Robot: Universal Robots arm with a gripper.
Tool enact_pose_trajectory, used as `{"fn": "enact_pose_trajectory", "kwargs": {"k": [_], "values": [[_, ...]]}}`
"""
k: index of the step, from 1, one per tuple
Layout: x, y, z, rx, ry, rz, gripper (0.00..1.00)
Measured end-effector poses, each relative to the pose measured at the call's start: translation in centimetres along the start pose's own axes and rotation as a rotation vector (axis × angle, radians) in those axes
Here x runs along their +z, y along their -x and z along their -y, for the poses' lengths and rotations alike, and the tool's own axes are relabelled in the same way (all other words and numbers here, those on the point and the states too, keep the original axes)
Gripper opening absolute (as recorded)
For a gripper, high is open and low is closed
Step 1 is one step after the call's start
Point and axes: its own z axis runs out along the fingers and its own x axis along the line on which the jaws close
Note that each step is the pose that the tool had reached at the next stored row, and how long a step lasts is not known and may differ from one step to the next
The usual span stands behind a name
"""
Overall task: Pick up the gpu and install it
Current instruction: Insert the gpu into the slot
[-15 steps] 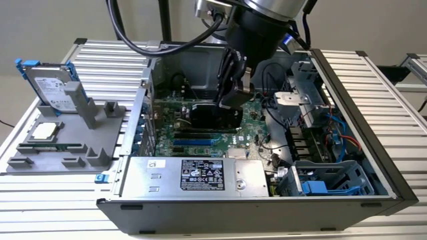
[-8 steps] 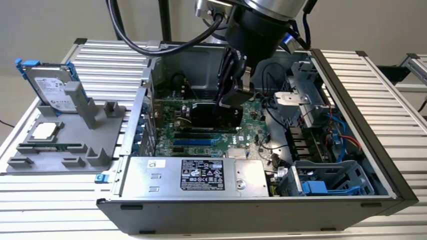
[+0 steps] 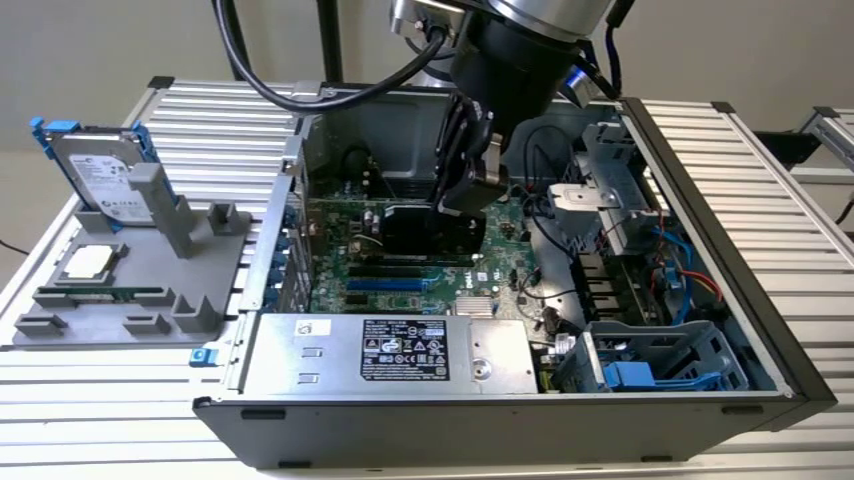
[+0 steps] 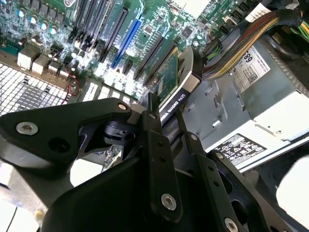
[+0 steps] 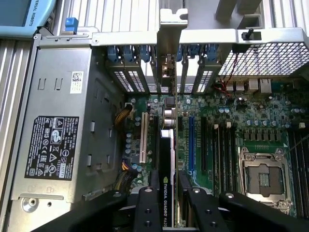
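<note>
Item: open PC tower case (image 3: 694,330) lying on its side on slatted aluminium bench (image 3: 174,400), centre-right of the exterior view. Robot arm reaches down from the top centre into the case; hand (image 3: 470,195) sits just above the motherboard (image 3: 400,270), mid-frame. Hand clenched on the gpu (image 5: 166,164): in the first wrist view the card stands on edge between the black fingers (image 5: 147,205), lower centre, black cooler edge facing the camera, silver end bracket (image 5: 171,29) reaching the rear slot openings at upper centre. Card lies along the expansion slots, beside the blue slot (image 5: 191,142); whether fully seated, cannot tell. Second wrist view: gpu (image 4: 176,82) at centre, over the slot row. Power supply (image 3: 387,350), silver w/ label, lower centre of the exterior view. CPU socket (image 5: 263,176), lower right of the first wrist view. Grey parts fixture (image 3: 120,300), left of the exterior view, holds a hard drive (image 3: 100,175) in blue frame, upright, and a memory stick (image 3: 107,295) lying flat.
</note>
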Motion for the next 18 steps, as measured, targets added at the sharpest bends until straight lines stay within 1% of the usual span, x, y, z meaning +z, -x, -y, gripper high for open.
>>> {"fn": "enact_pose_trajectory", "kwargs": {"k": [5, 7, 10, 12, 15, 18], "values": [[0.14, 0.25, 0.10, 0.000, 0.0000, 0.0006, 0.00], [0.27, 0.44, 0.16, -0.001, 0.0001, 0.0047, 0.00], [0.54, 0.62, 0.24, -0.001, 0.0001, 0.0169, 0.00], [0.80, 0.77, 0.31, 0.001, 0.0003, 0.0234, 0.00], [1.27, 1.07, 0.45, 0.006, 0.0007, 0.0277, 0.00], [1.76, 1.37, 0.59, 0.010, 0.0011, 0.0294, 0.00]]}}
